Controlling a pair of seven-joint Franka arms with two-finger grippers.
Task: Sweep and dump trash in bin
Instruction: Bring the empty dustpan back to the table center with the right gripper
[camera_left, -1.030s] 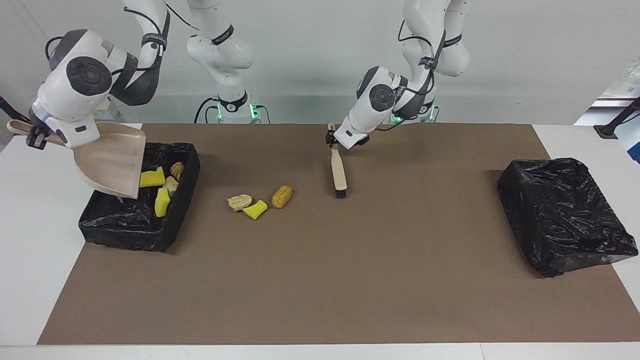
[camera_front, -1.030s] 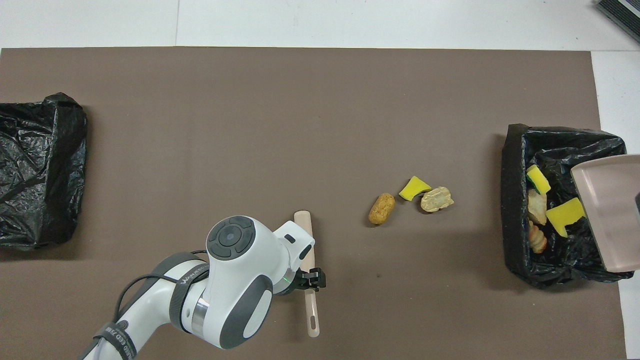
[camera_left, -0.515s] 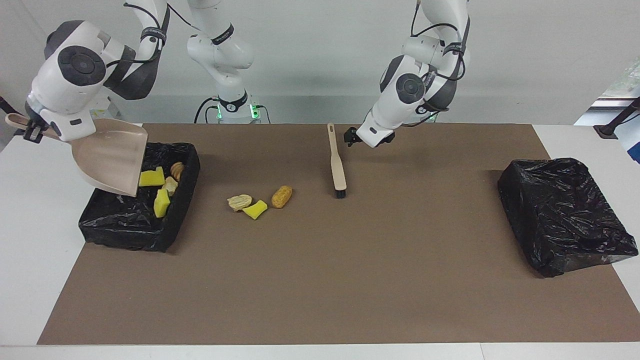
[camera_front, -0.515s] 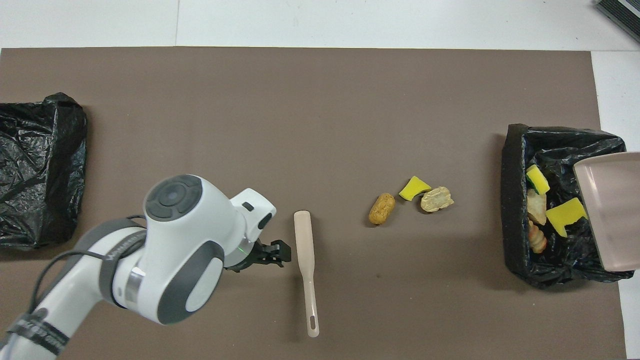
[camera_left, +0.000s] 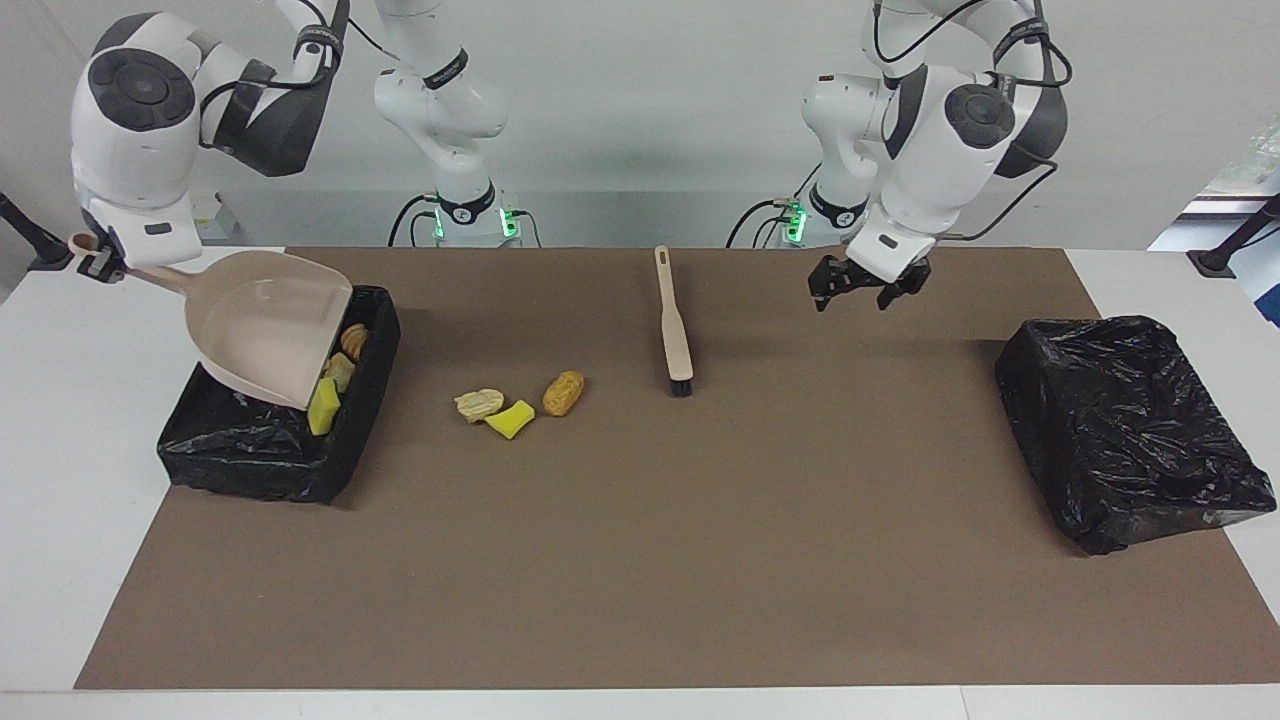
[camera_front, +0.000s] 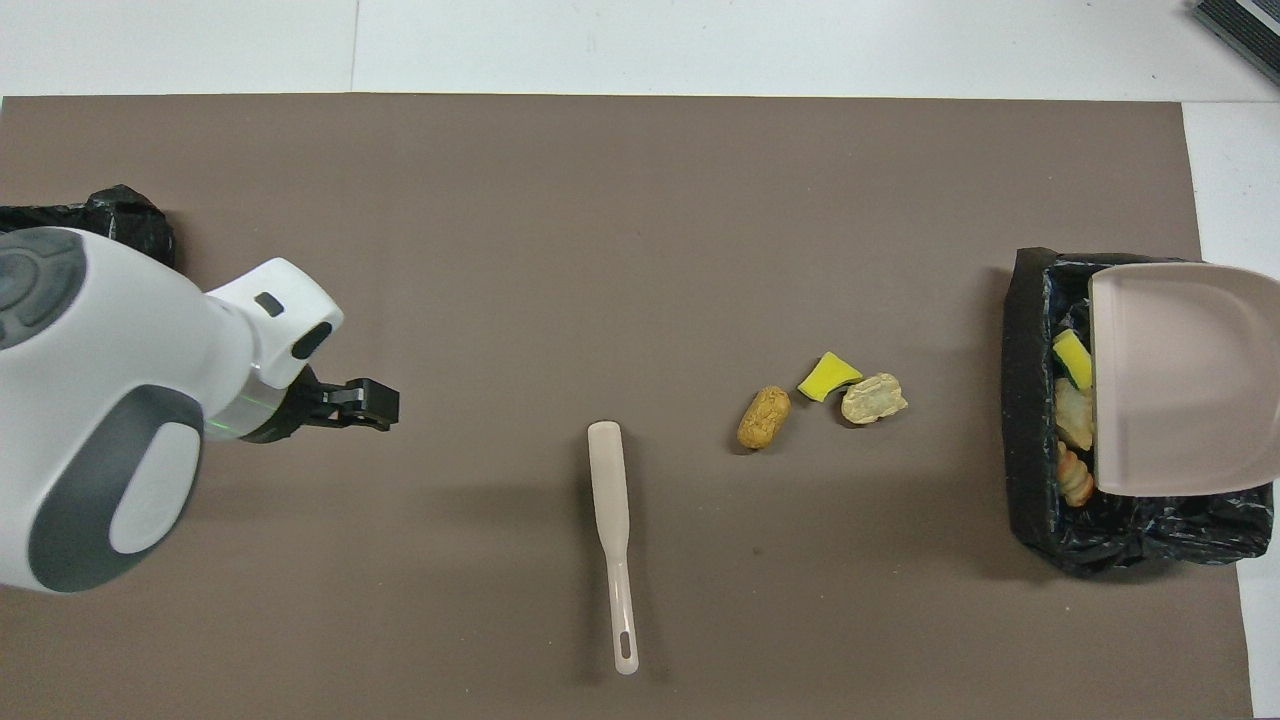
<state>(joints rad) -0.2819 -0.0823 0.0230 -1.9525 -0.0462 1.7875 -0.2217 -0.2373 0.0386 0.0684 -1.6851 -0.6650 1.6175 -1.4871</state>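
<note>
Arms stand in two different poses. The right arm, at the upper left of the facing view, bends down so that its right pincer (camera_left: 97, 265) stays out of the picture's clear reading, yet it is clamped on the handle of the beige plastic dustpan (camera_left: 268, 325), which hangs tilted over the open bin lined with black plastic (camera_left: 260, 455) at the left of that view. In the overhead view the dustpan (camera_front: 1180, 380) covers much of this bin (camera_front: 1030, 400) at the right edge of the frame.

The left arm, at the upper right of the facing view, holds its left pincer (camera_left: 866, 287) up over bare brown mat, fingers spread apart and holding nothing; overhead it shows at the left of the frame (camera_front: 365, 403).

Trash lies in two groups: yellow sponge bits and bread-like pieces in the bin (camera_left: 331, 385), partly under the dustpan, and three scraps on the brown surface (camera_left: 640, 560) near the frame's middle (camera_left: 518, 402). A beige long-handled brush (camera_left: 674, 325) lies flat on the mat between those scraps and the left pincer. A closed black plastic-wrapped box (camera_left: 1125, 430) sits at the right of the facing view.
</note>
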